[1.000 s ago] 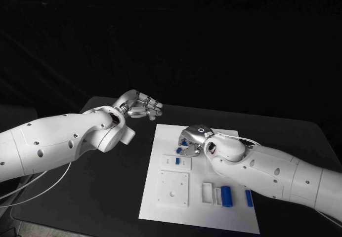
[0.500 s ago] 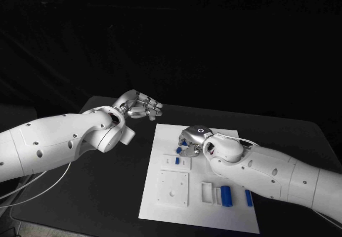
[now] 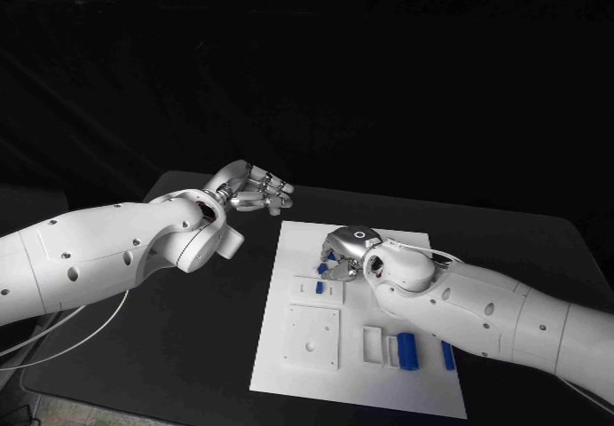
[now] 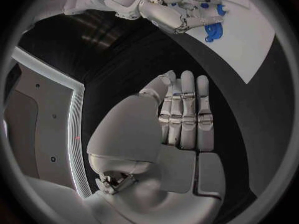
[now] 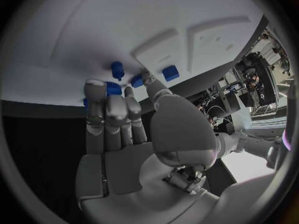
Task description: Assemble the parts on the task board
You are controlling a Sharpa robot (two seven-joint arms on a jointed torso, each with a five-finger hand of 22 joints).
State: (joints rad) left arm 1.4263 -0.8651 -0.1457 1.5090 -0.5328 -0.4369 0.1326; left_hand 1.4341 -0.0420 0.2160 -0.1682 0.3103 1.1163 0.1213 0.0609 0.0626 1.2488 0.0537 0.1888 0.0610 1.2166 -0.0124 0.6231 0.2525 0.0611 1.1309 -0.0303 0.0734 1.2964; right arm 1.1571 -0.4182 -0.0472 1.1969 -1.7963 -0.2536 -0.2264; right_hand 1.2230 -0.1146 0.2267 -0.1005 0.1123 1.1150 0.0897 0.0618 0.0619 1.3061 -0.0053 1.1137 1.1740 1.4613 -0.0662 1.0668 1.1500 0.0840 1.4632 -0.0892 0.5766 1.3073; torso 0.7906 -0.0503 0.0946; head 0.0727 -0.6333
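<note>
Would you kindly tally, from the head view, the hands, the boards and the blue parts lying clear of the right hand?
Hands: 2 (left hand, right hand)
Board: 1
Blue parts clear of the right hand: 3 (wide part, thin part, small part)
Total: 6

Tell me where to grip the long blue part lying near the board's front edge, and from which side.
Grip the long blue part across its narrow width at mid-length, coming straight down from above. It lies flat on the task board, long axis front to back, with a white block close on one side, so fingers probably fit best across its long sides.
</note>
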